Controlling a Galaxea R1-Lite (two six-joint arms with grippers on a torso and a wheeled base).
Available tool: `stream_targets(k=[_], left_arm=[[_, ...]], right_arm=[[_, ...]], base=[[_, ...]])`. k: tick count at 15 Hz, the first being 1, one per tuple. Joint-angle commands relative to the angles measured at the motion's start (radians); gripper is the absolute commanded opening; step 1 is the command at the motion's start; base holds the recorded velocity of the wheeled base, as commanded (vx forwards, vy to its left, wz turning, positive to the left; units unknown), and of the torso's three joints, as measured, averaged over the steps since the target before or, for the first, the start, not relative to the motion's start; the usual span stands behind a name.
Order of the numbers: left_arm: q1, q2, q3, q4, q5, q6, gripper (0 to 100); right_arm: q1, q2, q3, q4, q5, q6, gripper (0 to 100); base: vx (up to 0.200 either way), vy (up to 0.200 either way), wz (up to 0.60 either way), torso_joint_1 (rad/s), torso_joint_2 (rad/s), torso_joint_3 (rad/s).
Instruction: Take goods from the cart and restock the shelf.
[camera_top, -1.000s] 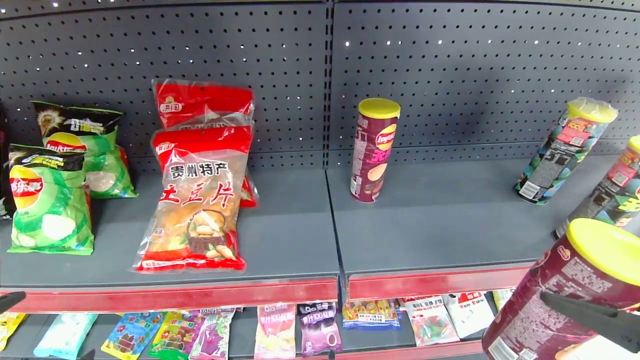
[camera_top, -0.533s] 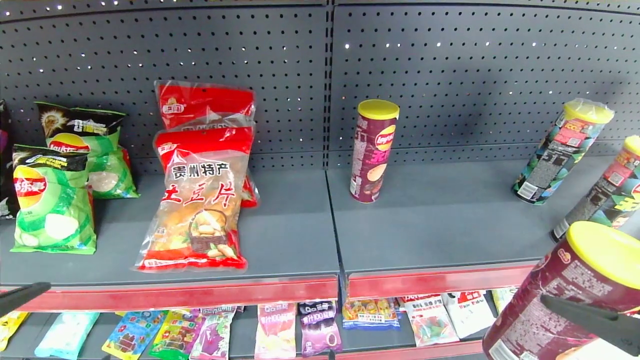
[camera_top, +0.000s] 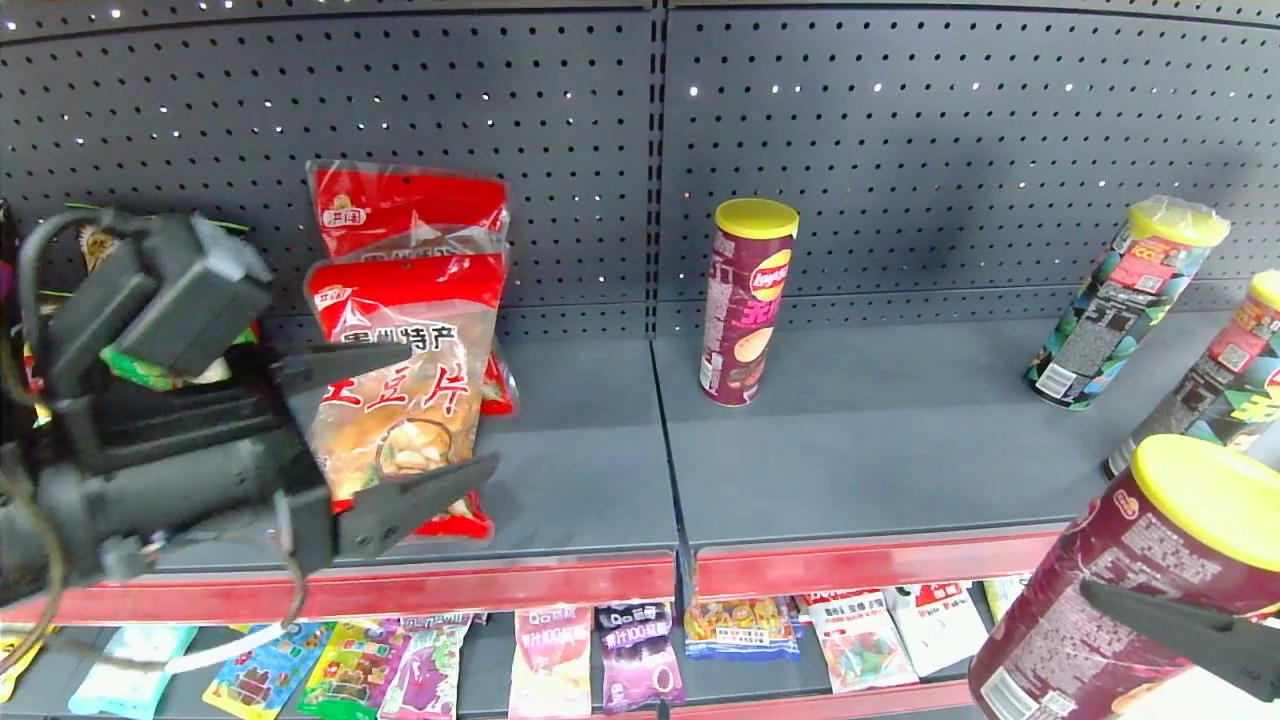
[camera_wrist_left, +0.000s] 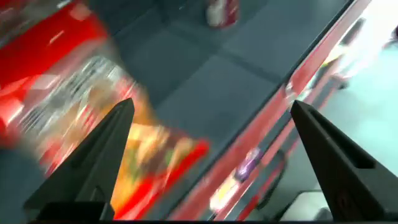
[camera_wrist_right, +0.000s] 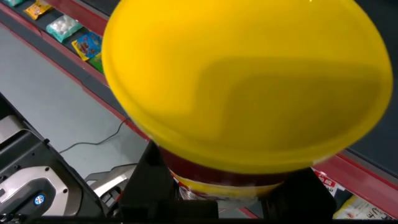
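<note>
Pegboard (camera_top: 900, 150) backs a grey shelf (camera_top: 880, 450) with a red front lip.

Left: the left gripper (camera_top: 452, 406) hangs before the shelf front, jaws spread wide and holding nothing. Through the gap shows a red bag (camera_top: 420, 290) of potato slices, leaning back on a second red bag (camera_top: 405, 200). The left wrist view agrees, with bare shelf between the fingertips (camera_wrist_left: 124, 109); whether a finger touches the bag cannot be told.

Centre: a standing can (camera_top: 745, 300), purple with a yellow lid, is upright near the back, just right of the seam between the shelf panels. Flat packets (camera_top: 640, 650) lie on the tier below.

Right: two dark cans (camera_top: 1125, 300) with yellow lids stand at the shelf's right end, one nearer the front than the other.

Lower right: the held can (camera_top: 1130, 540) is clamped in the right gripper (camera_top: 1110, 605), one finger crossing its near wall. It sits in front of the shelf with its lid above the lip. It matches the standing can — maroon-purple wall, broad yellow lid (camera_wrist_right: 249, 81). Its long axis is tilted, lid up and to the right, base down and to the left.

Governing relation: the bare stretch between the standing can and the dark cans lies up, leftward and farther in from the held can, and the right arm is the nearer. The can probably has to rise clear of the lip and come upright before it is set down.
</note>
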Motion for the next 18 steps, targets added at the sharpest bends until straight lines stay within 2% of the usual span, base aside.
stream_targets(k=[1,2,3,7,9,11,18], left_arm=[[-0.123,0.349,-0.252,-0.072,-0.01,-0.04,100],[-0.123,0.357,-0.258,-0.074,-0.008,-0.04,100],[-0.124,0.44,-0.333,-0.083,0.006,-0.04,100],[-0.135,0.546,-0.456,-0.085,0.016,-0.04,100],[-0.143,0.603,-0.542,-0.086,0.072,-0.04,100],[-0.144,0.664,-0.617,-0.108,0.09,-0.04,100],[-0.152,0.779,-0.776,-0.12,0.137,-0.04,100]], right_arm=[[0.0,-0.005,0.0,-0.001,-0.003,0.002,0],[0.0,-0.006,0.0,-0.002,-0.005,0.0,0],[-0.003,-0.008,0.0,-0.002,-0.008,0.002,0],[-0.003,-0.008,0.0,-0.002,-0.023,0.002,0],[-0.003,-0.008,0.001,-0.002,-0.023,0.002,0],[-0.003,-0.008,-0.002,-0.002,-0.025,0.002,0],[-0.005,-0.012,0.003,-0.002,-0.025,0.002,0]], base=[[0.0,0.0,0.0,0.0,0.0,0.0],[0.0,0.0,0.0,0.0,0.0,0.0],[0.0,0.0,0.0,0.0,0.0,0.0],[0.0,0.0,0.0,0.0,0.0,0.0],[0.0,0.0,0.0,0.0,0.0,0.0],[0.0,0.0,0.0,0.0,0.0,0.0],[0.0,0.0,0.0,0.0,0.0,0.0]])
